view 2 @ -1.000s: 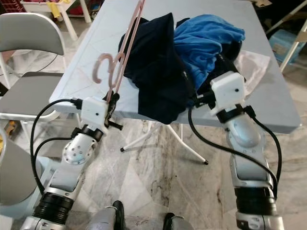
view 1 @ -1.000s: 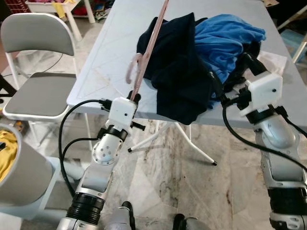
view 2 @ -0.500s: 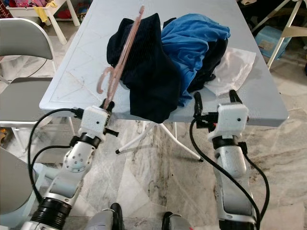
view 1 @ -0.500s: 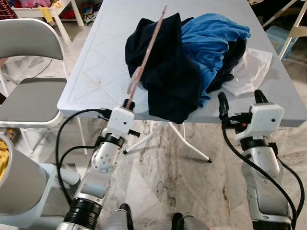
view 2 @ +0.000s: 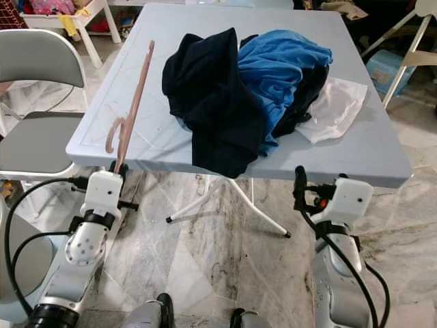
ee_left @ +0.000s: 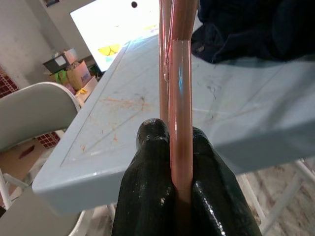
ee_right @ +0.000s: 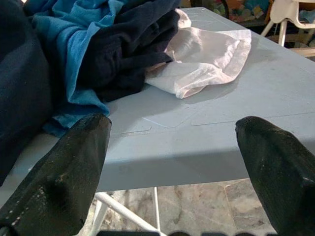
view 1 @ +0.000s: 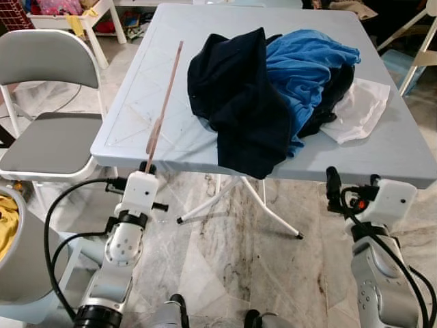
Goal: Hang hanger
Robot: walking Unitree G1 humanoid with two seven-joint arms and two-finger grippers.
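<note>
Clamping pink hanger [view 2: 130, 102]: left tool [ee_left: 179, 162].

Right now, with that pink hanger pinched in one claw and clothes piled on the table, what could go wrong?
The left gripper holds the pink hanger only at one end, so the long hanger could twist or slip. Its hook hangs near the table edge and might snag there. The dark garment droops over the front edge and may slide off if the open right gripper bumps it.

left claw [ee_left: 181, 162] gripping pink hanger [ee_left: 180, 73], table [ee_left: 123, 128]
</note>
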